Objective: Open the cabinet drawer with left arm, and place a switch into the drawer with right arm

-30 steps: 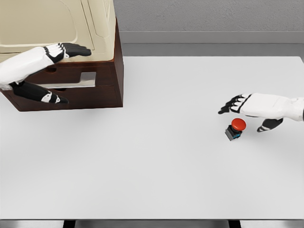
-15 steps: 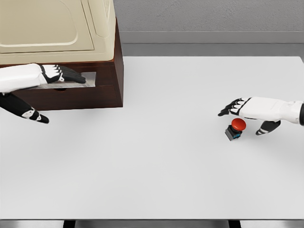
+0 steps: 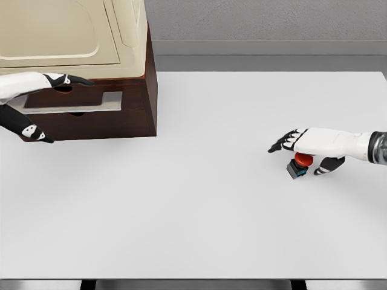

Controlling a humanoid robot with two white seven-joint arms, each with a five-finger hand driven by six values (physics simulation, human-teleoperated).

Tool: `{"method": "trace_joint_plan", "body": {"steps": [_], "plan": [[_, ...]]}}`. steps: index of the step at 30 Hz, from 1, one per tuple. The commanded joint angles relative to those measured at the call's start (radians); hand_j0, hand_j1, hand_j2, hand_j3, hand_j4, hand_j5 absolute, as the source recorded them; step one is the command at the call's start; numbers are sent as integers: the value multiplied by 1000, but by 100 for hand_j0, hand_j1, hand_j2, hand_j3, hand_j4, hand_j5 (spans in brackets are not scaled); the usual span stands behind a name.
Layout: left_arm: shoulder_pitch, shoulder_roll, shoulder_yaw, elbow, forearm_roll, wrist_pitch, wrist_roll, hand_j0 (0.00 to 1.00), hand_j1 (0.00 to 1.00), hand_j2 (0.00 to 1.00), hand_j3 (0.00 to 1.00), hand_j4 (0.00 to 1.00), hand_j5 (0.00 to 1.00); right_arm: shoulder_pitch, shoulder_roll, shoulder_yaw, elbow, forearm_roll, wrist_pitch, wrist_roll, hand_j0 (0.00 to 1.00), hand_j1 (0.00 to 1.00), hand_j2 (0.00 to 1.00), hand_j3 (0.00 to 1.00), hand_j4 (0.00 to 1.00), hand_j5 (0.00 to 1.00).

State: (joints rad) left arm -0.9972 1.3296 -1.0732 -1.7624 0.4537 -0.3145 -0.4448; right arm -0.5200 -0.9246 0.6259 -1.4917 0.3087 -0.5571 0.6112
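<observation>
Your right hand [image 3: 306, 144] hovers spread, holding nothing, directly over the red-capped black switch [image 3: 300, 165] on the white worktop [image 3: 199, 199], while your left hand [image 3: 42, 81], fingers extended and empty, reaches the dark wooden cabinet drawer [image 3: 91, 103].

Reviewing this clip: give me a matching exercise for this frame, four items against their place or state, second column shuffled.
Items:
1. switch
2. left robot hand
3. right robot hand
4. cabinet

Places or states:
A. at the table's far left corner, cream top on a dark brown base
B. fingers extended at the cabinet's drawer front
C. red button on a dark base, on the table at right
D. spread over the switch, not yet closed on it

Pairs: 1-C, 2-B, 3-D, 4-A
</observation>
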Motion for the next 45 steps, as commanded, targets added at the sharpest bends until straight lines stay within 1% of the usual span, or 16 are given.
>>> {"method": "trace_joint_plan", "body": {"steps": [1, 2, 4, 5, 10, 19, 21, 23, 26, 28, 33, 34, 35, 40, 42, 45], "plan": [[0, -1, 6, 0, 5, 17, -2, 100, 100, 100, 100, 100, 100, 0, -3, 0, -1, -5, 0, 0, 92, 92, 92, 92, 92, 92], [3, -1, 6, 0, 11, 18, 0, 100, 100, 100, 100, 100, 100, 0, -5, 0, -2, -5, 0, 0, 91, 91, 91, 91, 91, 91], [5, -1, 4, 0, 49, 18, 0, 100, 100, 100, 100, 100, 100, 2, -7, 0, -5, -5, -1, 0, 89, 89, 89, 89, 89, 89], [8, -3, 4, 0, 51, 18, 2, 100, 100, 100, 100, 100, 100, 2, -7, 0, -7, -5, -1, 0, 87, 87, 87, 87, 87, 87], [29, -12, 6, 4, 48, 31, 8, 100, 100, 100, 100, 100, 100, 2, -11, 0, -9, -5, -15, 0, 86, 86, 86, 86, 86, 86], [38, -23, 4, 9, 46, 40, 12, 100, 100, 100, 100, 100, 100, 2, -13, 0, -10, -5, -15, 0, 86, 86, 86, 86, 86, 86], [37, -26, 4, 11, 42, 100, 12, 100, 100, 100, 100, 100, 100, 3, -13, 0, -12, -5, -17, 0, 84, 84, 84, 84, 84, 84], [37, -41, 4, 12, 39, 101, 12, 100, 100, 100, 100, 100, 100, 3, -13, 0, -13, -5, -17, 0, 82, 82, 82, 82, 82, 82], [58, -47, 16, 14, 39, 101, 12, 100, 100, 100, 100, 100, 100, 3, -13, 0, -13, -5, -17, 0, 78, 78, 78, 78, 78, 78], [72, -47, 19, 14, 39, 101, 12, 100, 100, 100, 100, 100, 100, 3, -14, 0, -13, -5, -17, 0, 78, 78, 78, 78, 78, 78], [74, -49, 21, 35, 31, 103, 15, 100, 100, 100, 100, 100, 100, 3, -20, 0, -13, -5, -17, 0, 75, 75, 75, 75, 75, 75], [74, -49, 29, 41, 31, 121, 15, 100, 100, 100, 100, 100, 100, 3, -22, 0, -13, -6, -17, 0, 73, 73, 73, 73, 73, 73], [77, -52, 39, 41, 30, 146, 15, 100, 100, 100, 100, 100, 100, 3, -22, 0, -13, -5, -17, 0, 73, 73, 73, 73, 73, 73], [78, -56, 39, 37, 34, 150, 15, 100, 100, 100, 100, 100, 100, 2, -22, 0, -13, -5, -17, 0, 72, 72, 72, 72, 72, 72], [80, -56, 39, 29, 43, 149, 15, 100, 100, 100, 100, 100, 100, 2, -22, 0, -13, -6, -38, 0, 72, 72, 72, 72, 72, 72], [104, -58, 42, 29, 45, 149, 15, 100, 100, 100, 100, 100, 100, 2, -22, -2, -13, -6, -41, 0, 70, 70, 70, 70, 70, 70]]}}
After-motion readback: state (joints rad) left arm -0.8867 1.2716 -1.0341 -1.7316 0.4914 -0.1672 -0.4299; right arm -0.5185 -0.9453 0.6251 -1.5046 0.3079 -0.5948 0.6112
